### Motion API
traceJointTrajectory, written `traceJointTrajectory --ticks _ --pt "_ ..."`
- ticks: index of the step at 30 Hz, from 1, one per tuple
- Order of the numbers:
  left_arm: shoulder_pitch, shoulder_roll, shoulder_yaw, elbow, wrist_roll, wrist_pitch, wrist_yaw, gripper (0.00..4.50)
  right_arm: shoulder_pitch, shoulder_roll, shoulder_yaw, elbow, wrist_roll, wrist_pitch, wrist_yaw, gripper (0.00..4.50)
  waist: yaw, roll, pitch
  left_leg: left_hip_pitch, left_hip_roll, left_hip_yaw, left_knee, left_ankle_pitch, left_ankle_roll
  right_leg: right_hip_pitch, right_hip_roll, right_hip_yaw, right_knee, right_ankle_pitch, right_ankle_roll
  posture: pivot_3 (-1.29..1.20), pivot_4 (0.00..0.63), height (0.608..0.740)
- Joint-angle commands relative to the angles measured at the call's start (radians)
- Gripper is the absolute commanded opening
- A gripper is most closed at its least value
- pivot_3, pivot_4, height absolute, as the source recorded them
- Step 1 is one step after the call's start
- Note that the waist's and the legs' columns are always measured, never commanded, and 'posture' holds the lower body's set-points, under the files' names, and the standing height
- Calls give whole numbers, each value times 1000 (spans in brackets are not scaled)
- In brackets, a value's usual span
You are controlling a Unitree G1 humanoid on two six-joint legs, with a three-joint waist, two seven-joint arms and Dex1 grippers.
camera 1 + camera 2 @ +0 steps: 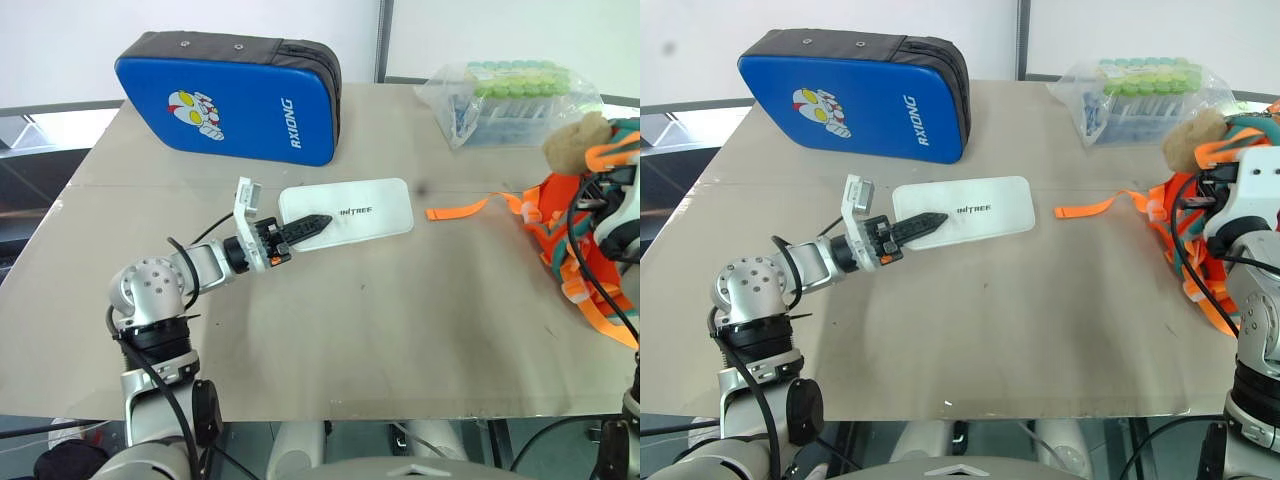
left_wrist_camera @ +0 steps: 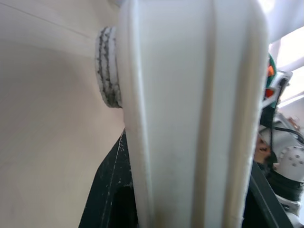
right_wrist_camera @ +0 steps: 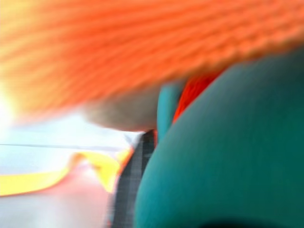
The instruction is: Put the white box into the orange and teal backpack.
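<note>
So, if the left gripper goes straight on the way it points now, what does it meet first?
The left gripper already grips the white box at its near end. Further along that line lies the orange strap, then the backpack; depth is hard to judge.

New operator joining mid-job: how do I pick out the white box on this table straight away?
Start at the big blue padded case standing at the table's far edge. Just in front of it lies the white box, with the left gripper at its end. It is the flat white case with rounded corners and small black lettering.
</note>
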Motion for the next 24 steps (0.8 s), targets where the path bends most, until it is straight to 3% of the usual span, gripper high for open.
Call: traceJointTrajectory --ticks 1,4,10,12,16,20,24 --pt "-8 -30 54 -86 -33 -99 50 1013 -103 -16 43 -47 117 -80 174 162 1 1 1 0 0 0 0 0 0 0 0 -1 1 0 0 0 150 740" --pt "-18 -45 84 -123 -21 -189 103 1013 -207 -23 78 -39 254 -66 331 162 0 2 2 0 0 -1 1 0 0 0 1 -1 1 0 0 0 150 740" --pt "-36 -26 135 -190 -19 -326 175 1013 -309 -79 159 -4 386 -23 548 162 4 1 2 -3 0 -3 2 0 0 0 0 -3 0 0 0 0 150 740" --pt "-17 36 145 -216 -50 -316 138 1013 -319 -101 205 17 388 -27 609 162 4 1 2 -6 0 -3 3 0 0 -2 0 -4 0 0 0 0 150 740" --pt "112 246 172 -337 -77 -352 -121 1013 -232 -183 345 73 276 -111 759 162 3 1 2 -6 0 -3 1 0 0 -3 0 -4 -2 0 0 0 150 740" --pt "173 364 186 -398 -124 -381 -252 1013 -196 -226 355 92 279 -139 847 162 10 1 2 -7 0 -1 1 0 0 -3 -2 -4 -3 0 0 0 150 740" --pt "179 450 98 -413 -13 -473 -355 1013 -189 -252 334 109 284 -159 904 162 8 1 2 -3 0 -2 3 0 0 -1 -1 -5 -2 -1 -2 0 150 740"
